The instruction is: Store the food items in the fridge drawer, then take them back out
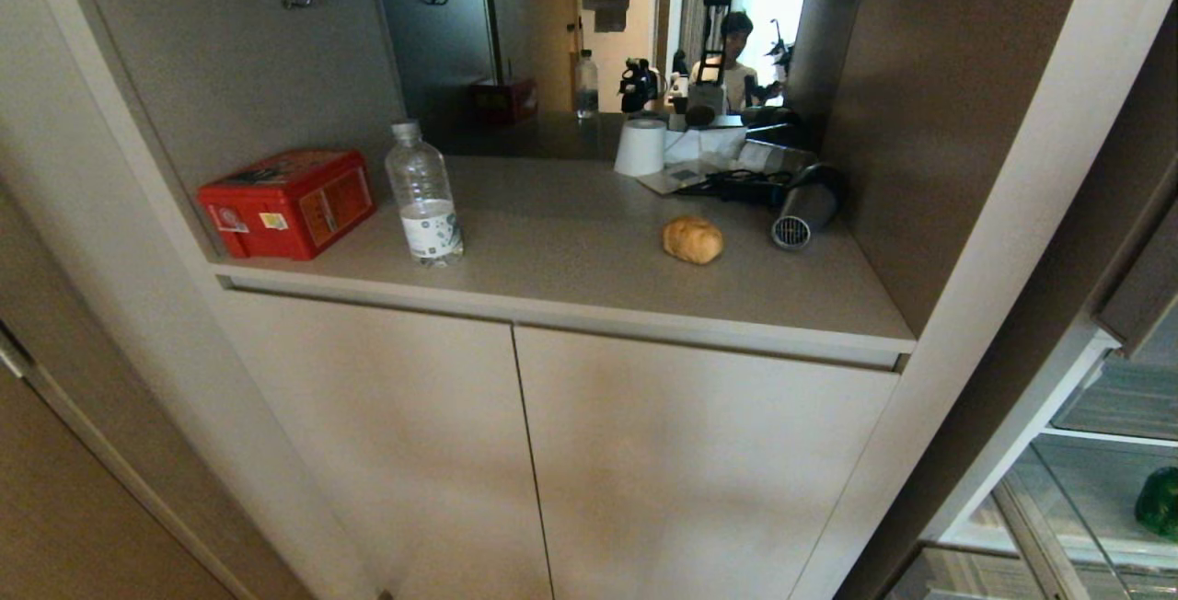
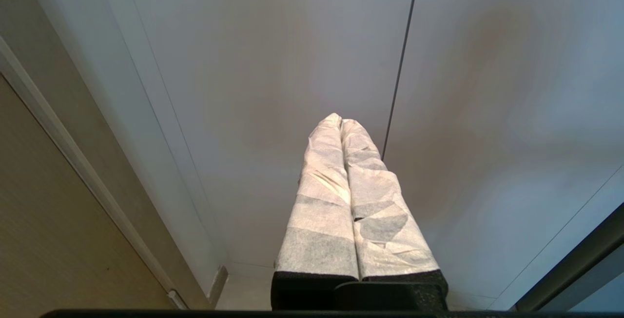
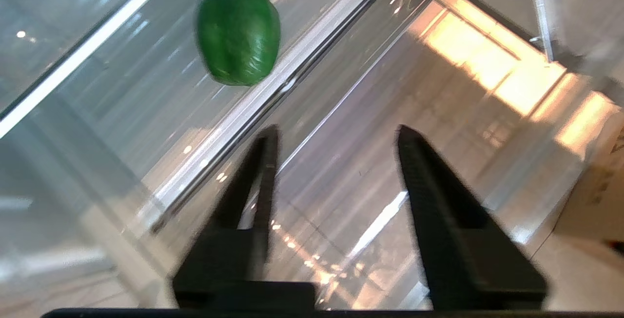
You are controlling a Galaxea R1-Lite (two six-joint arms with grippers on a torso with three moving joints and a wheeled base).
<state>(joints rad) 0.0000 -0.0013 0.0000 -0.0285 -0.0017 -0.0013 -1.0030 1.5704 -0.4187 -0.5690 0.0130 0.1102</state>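
Starting at the left, the left pincer [image 2: 341,122] appears only in its own wrist view: its two fingers [image 2: 321,201], wrapped in crinkled white fabric, are pressed flat together and clenched on nothing, pointing at smooth pale cabinet doors [image 2: 302,64]. On the matte grey worktop [image 1: 571,269] in the head view, a glossy red tin box [image 1: 288,202] sits furthest left, a clear ribbed water bottle [image 1: 424,195] stands upright just beside it, and the golden-brown roundish lump [image 1: 692,240] lies well apart to the right, near a cylindrical dark hair dryer [image 1: 806,207]. Neither arm shows in this view. At its far right edge, a sliver of the green bell pepper [image 1: 1160,502] rests among the clear shelves of the open fridge drawer [image 1: 1086,490]. The right wrist view shows it whole: glossy, lobed, lying on transparent, light-streaked plastic. The right pincer [image 3: 336,135] hangs above that plastic with its black tapered fingers [image 3: 429,186] spread partway apart, released, holding nothing and well clear of the pepper.
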